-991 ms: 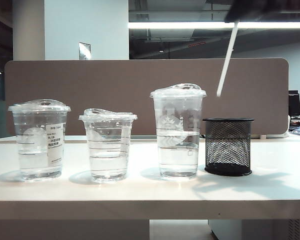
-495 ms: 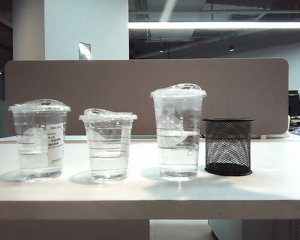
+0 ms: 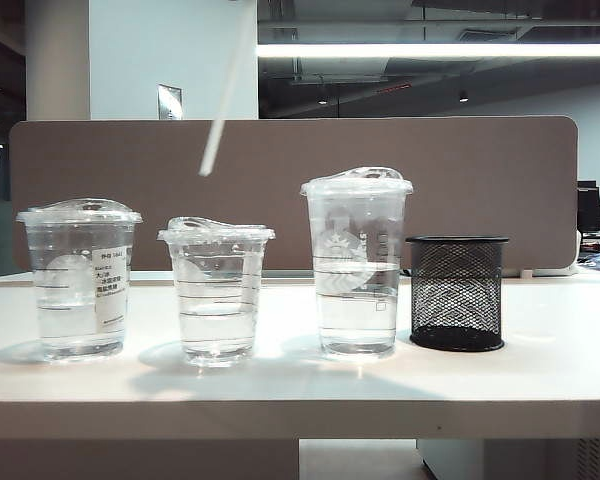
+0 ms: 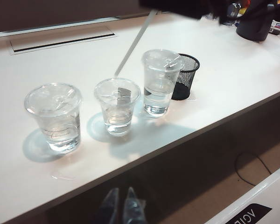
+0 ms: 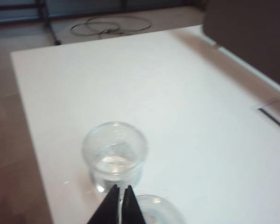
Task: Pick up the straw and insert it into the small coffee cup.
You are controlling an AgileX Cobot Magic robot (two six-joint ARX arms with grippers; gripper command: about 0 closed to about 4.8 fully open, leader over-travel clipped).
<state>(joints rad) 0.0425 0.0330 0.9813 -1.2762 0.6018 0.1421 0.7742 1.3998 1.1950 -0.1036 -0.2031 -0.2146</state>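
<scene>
The thin white straw (image 3: 225,100) hangs slanted in the air, its lower tip just above and slightly left of the small coffee cup (image 3: 217,290). That cup is the shortest, ridged and lidded, and stands second from the left. In the left wrist view the straw (image 4: 133,44) runs up to the dark right arm at the picture's edge. My right gripper (image 5: 121,189) is shut high over the cups, and the straw itself does not show between its tips. My left gripper (image 4: 121,205) hangs shut off the table's front edge, holding nothing.
A wider labelled cup (image 3: 80,280) stands at the far left and the tallest cup (image 3: 356,265) right of the small one, all holding water. A black mesh pen holder (image 3: 457,292) stands furthest right. A brown partition (image 3: 500,200) backs the table.
The straw has travelled left, from above the mesh holder to above the small coffee cup, and its tip has come lower again. The left arm has not moved.
</scene>
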